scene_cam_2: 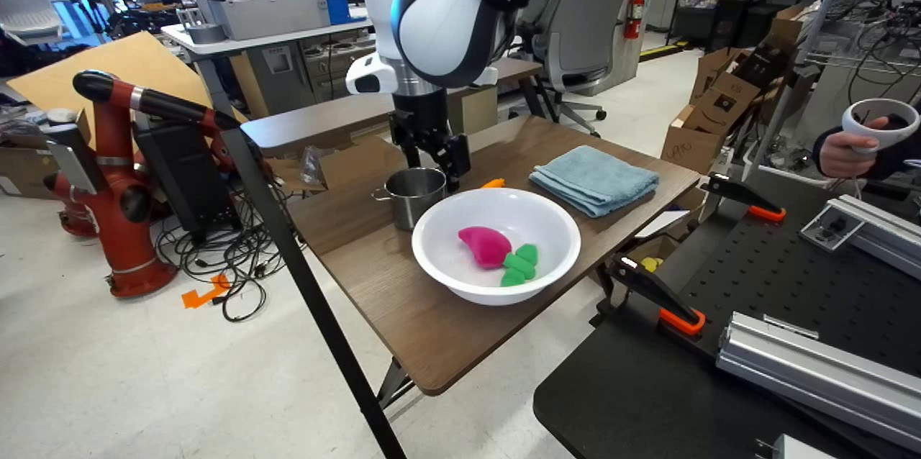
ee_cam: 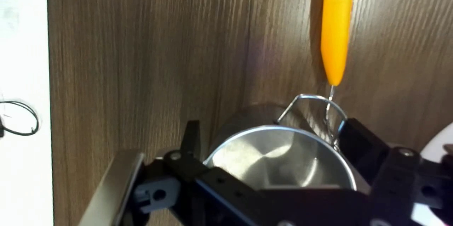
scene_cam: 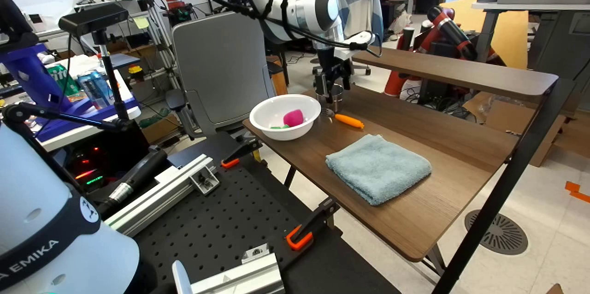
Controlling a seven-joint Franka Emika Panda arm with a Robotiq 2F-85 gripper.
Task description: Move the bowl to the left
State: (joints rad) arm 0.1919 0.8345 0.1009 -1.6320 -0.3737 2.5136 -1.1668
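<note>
Where the metal bowl point(scene_cam_2: 410, 208) stands, a white bowl point(scene_cam_2: 457, 268) sits near.

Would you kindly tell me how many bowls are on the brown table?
2: the small metal bowl, straddled by the open gripper, and the wider white bowl beside it.

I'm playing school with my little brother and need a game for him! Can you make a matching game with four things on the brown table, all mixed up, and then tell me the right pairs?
Things:
1. small metal bowl
2. white bowl
3. towel
4. utensil

Clues:
A. light blue and folded
B. orange-handled
C. between the fingers of the gripper
D. has something pink and green inside

Right pairs: 1-C, 2-D, 3-A, 4-B
</note>
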